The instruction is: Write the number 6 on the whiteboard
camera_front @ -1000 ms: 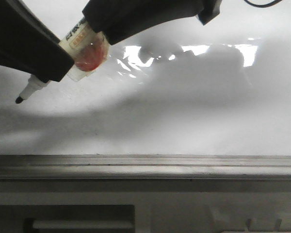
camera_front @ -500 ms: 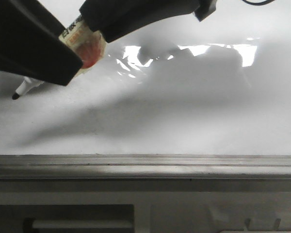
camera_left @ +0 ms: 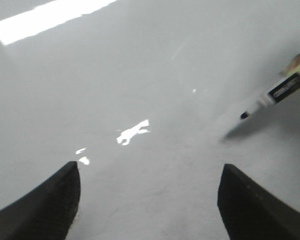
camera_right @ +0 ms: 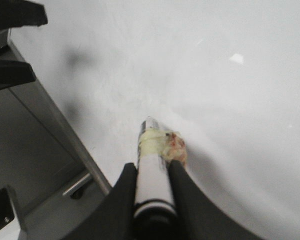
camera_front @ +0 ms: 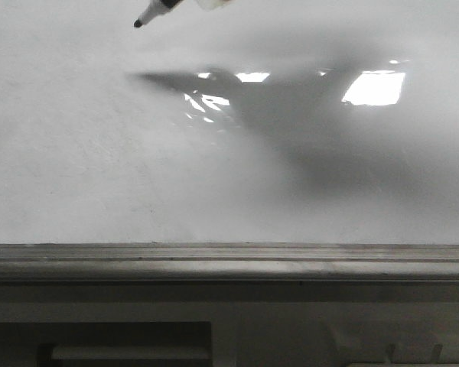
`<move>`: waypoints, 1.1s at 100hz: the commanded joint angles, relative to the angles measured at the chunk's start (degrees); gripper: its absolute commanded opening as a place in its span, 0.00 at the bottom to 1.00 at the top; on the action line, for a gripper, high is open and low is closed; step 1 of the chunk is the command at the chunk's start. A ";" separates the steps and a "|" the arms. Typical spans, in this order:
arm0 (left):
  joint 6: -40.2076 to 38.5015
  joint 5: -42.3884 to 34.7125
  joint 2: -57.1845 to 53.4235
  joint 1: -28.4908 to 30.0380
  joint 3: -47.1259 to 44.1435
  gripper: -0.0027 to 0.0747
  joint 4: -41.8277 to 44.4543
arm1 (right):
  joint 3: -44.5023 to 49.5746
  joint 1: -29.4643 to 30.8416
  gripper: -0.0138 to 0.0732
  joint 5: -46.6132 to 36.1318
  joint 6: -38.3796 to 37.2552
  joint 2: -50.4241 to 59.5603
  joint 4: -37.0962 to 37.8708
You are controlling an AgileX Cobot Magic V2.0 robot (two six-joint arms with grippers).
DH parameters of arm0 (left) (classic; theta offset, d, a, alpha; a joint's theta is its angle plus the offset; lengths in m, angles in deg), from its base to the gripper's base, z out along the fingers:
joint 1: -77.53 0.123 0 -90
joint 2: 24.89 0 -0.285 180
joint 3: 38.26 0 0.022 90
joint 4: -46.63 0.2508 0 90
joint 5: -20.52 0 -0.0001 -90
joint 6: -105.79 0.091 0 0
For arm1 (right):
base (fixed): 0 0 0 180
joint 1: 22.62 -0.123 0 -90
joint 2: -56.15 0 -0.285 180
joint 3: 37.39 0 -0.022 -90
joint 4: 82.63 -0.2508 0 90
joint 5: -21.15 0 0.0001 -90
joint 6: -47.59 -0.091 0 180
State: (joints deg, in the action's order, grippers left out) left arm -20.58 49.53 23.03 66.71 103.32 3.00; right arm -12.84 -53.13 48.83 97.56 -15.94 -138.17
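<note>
Risk: my right gripper, clamped on the marker, may skid across the blank whiteboard, distorting the stroke.

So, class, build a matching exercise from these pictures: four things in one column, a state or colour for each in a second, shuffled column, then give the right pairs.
Column one:
1. marker
2. left gripper
3. whiteboard
4. ledge

Column two:
A. grey, running along the board's lower edge
B. clamped between the right gripper's fingers
C. open, holding nothing
D. glossy white, no ink line visible on it

Pairs: 1-B, 2-C, 3-D, 4-A
</note>
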 commanded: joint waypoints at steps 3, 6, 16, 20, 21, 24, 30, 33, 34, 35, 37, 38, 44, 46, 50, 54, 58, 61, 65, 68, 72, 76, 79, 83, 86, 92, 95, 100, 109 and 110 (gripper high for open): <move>-0.70 -4.73 -1.47 3.26 -0.14 0.67 -4.08 | -1.28 0.10 0.11 -5.84 0.88 1.40 -1.88; -0.70 -4.73 -1.43 3.99 -0.28 0.67 -4.49 | -1.17 0.10 0.11 -7.20 0.88 1.42 -1.88; -0.70 -4.98 -1.43 4.60 -0.28 0.67 -4.75 | -1.04 0.10 0.11 -11.08 0.88 1.30 -1.88; -0.70 -5.24 -1.43 4.60 -0.28 0.67 -4.75 | -1.04 0.10 0.11 -12.24 0.88 0.92 -1.88; -0.70 -5.35 -1.43 4.60 -0.28 0.67 -4.75 | -1.04 0.10 0.11 -12.39 0.88 0.91 -1.88; -0.70 -5.39 -1.43 4.60 -0.28 0.67 -4.75 | -1.04 0.10 0.11 -12.90 0.88 0.49 -1.88; -0.70 -5.49 -1.43 4.60 -0.28 0.67 -4.98 | -1.04 0.10 0.11 -13.12 0.88 -0.54 -1.88; -0.70 -5.63 -1.43 4.60 -0.28 0.67 -5.04 | -1.04 0.10 0.11 -12.81 0.88 -1.13 -1.88; -0.70 -5.63 -1.43 4.60 -0.28 0.67 -5.16 | -1.04 0.10 0.11 -12.64 0.88 -1.48 -1.88; -0.70 -5.65 -1.43 4.60 -0.28 0.67 -5.13 | -1.04 0.10 0.11 -12.51 0.88 -1.67 -1.88; -0.70 -5.76 -1.43 4.60 -0.28 0.67 -5.19 | -1.04 0.10 0.11 -11.96 0.88 -2.23 -1.88; -0.70 -5.89 -1.43 4.60 -0.28 0.67 -5.27 | -1.04 0.10 0.11 -11.74 0.88 -2.61 -1.88; -0.70 -5.98 -1.43 4.60 -0.28 0.67 -5.41 | -1.04 0.10 0.11 -8.69 0.88 -4.18 -1.88; -0.70 -6.02 -1.43 4.60 -0.28 0.67 -5.41 | -1.04 0.10 0.11 -7.50 0.88 -4.79 -1.75; -0.70 -6.02 -1.43 4.60 -0.28 0.67 -5.41 | -1.04 0.10 0.11 -4.99 0.88 -5.94 -1.63; -0.70 -6.02 -1.43 4.60 -0.28 0.67 -5.41 | -1.04 0.10 0.11 -2.73 0.88 -6.75 -1.19; -0.70 -6.02 -1.43 4.60 -0.28 0.67 -5.41 | -1.04 0.10 0.11 0.08 0.88 -7.41 -0.56; -0.70 -6.02 -1.43 4.60 -0.28 0.67 -5.41 | -0.92 0.10 0.11 1.63 0.70 -7.54 0.19; -0.70 -6.02 -1.43 4.60 -0.28 0.67 -5.41 | -0.68 0.10 0.11 3.11 -0.94 -7.54 2.00; -0.70 -6.02 -1.43 4.60 -0.28 0.67 -5.41 | -0.52 0.10 0.11 3.52 -3.04 -7.41 3.96; -0.70 -6.02 -1.43 4.60 -0.28 0.67 -5.41 | -0.18 0.10 0.11 3.63 -7.11 -6.63 8.75; -0.70 -6.02 -1.43 4.60 -0.28 0.67 -5.41 | -0.03 0.10 0.11 3.08 -10.52 -5.85 12.30; -0.70 -6.02 -1.43 4.60 -0.28 0.67 -5.41 | 0.23 0.10 0.11 2.66 -13.04 -5.08 14.56; -0.70 -6.02 -1.43 4.60 -0.28 0.67 -5.46 | 0.46 0.10 0.11 1.72 -14.09 -3.77 16.49; -0.70 -6.02 -1.43 4.60 -0.28 0.67 -5.46 | 0.47 0.10 0.11 0.79 -14.22 -2.79 16.62; -0.70 -6.02 -1.43 4.60 -0.28 0.67 -5.54 | 0.47 0.10 0.11 -1.50 -14.22 -0.78 16.62; -0.70 -6.02 -1.43 4.60 -0.28 0.67 -5.54 | 0.47 0.10 0.11 -3.28 -14.22 0.06 16.62; -0.70 -6.02 -1.43 4.60 -0.28 0.67 -5.60 | 0.47 0.10 0.11 -5.54 -14.22 1.07 16.37; -0.70 -6.02 -1.43 4.60 -0.28 0.67 -5.60 | 0.37 0.10 0.11 -7.82 -14.22 1.31 16.02; -0.70 -6.02 -1.43 4.60 -0.28 0.67 -5.60 | 0.37 0.10 0.11 -7.94 -14.22 1.14 16.02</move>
State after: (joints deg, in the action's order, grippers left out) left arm -20.62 46.49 21.82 71.10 101.39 -0.41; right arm -10.94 -53.48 47.66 83.59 -15.83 -122.50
